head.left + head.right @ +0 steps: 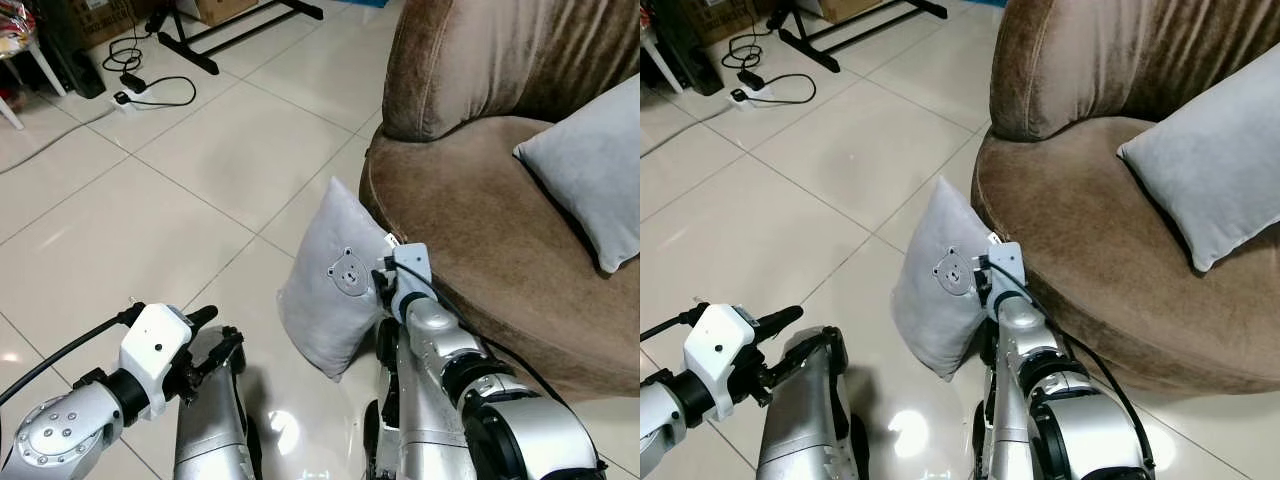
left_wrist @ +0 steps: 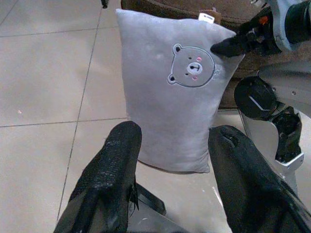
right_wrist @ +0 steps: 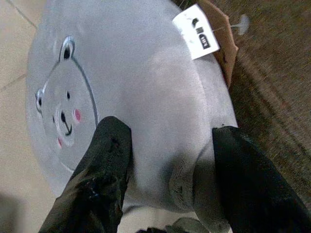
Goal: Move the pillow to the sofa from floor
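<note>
Left eye view shows me the pillow [image 1: 335, 280] standing up on its edge on the floor [image 1: 170, 190]. It is grey and has a small bear face [image 1: 347, 272] on the front. Its back leans on the front of the brown sofa [image 1: 470, 215]. It is not on the seat yet.

My right gripper [image 3: 167, 160] is at the pillow's upper corner, the one next to the sofa. Its two black fingers [image 3: 104, 160] are spread, with the pillow's edge between them. One finger lies on the bear side. The other is on the sofa side. I cannot tell if they squeeze the cloth yet. A white tag [image 3: 197, 31] and a brown card [image 3: 221, 34] stick out from the pillow's top, close to the sofa.

My left gripper [image 2: 172, 167] is well above the floor, apart from the pillow. Its fingers [image 2: 114, 165] are spread wide and hold nothing. They point at the bear side of the pillow. From that wrist I can also see the right gripper's black tip touching the pillow next to the bear face.

A second grey pillow [image 1: 590, 180] lies on the sofa seat, propped against the back.

Far across the floor I see black cables [image 1: 140, 65], a plug strip [image 1: 122, 98] and a black stand [image 1: 215, 35].
</note>
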Controlling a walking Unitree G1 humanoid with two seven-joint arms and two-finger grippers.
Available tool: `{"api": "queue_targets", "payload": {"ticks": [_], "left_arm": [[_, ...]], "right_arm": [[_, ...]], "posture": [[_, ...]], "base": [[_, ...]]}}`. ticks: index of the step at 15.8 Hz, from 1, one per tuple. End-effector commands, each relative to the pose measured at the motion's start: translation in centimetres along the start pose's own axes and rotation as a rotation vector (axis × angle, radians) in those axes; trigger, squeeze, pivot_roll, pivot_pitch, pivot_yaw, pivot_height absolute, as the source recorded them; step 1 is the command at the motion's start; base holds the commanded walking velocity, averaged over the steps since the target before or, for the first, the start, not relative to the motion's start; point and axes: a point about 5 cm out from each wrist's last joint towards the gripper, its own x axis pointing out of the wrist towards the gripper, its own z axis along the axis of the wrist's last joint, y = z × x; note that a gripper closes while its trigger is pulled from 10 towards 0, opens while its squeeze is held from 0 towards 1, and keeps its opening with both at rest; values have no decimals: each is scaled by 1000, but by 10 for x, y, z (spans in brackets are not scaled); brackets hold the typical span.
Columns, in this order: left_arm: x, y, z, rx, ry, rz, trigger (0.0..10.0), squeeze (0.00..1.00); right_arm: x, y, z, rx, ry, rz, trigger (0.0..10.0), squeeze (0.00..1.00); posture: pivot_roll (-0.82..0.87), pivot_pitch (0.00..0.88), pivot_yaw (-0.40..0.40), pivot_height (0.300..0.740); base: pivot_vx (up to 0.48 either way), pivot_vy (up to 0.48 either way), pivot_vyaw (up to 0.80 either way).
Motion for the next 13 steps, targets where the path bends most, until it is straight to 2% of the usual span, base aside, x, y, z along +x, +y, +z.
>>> {"api": "queue_targets", "payload": {"ticks": [1, 3, 10, 13], "left_arm": [[-1, -2, 2, 11, 6, -8, 10000, 0], [-1, -2, 1, 12, 9, -12, 10000, 0], [-2, -5, -1, 6, 18, -20, 10000, 0], [-3, -5, -5, 3, 21, 11, 10000, 0]], "right_arm": [[-1, 3, -10, -20, 51, 0, 0, 0], [-2, 6, -14, -44, 73, 3, 0, 0], [-3, 16, -16, -36, 76, 46, 0, 0], [-4, 21, -19, -6, 73, 66, 0, 0]], "posture": [[92, 200, -13, 464], [94, 200, -15, 464], [97, 175, -22, 464], [106, 126, -29, 464]], "base": [[0, 0, 0], [0, 0, 0], [0, 0, 0], [0, 0, 0]]}}
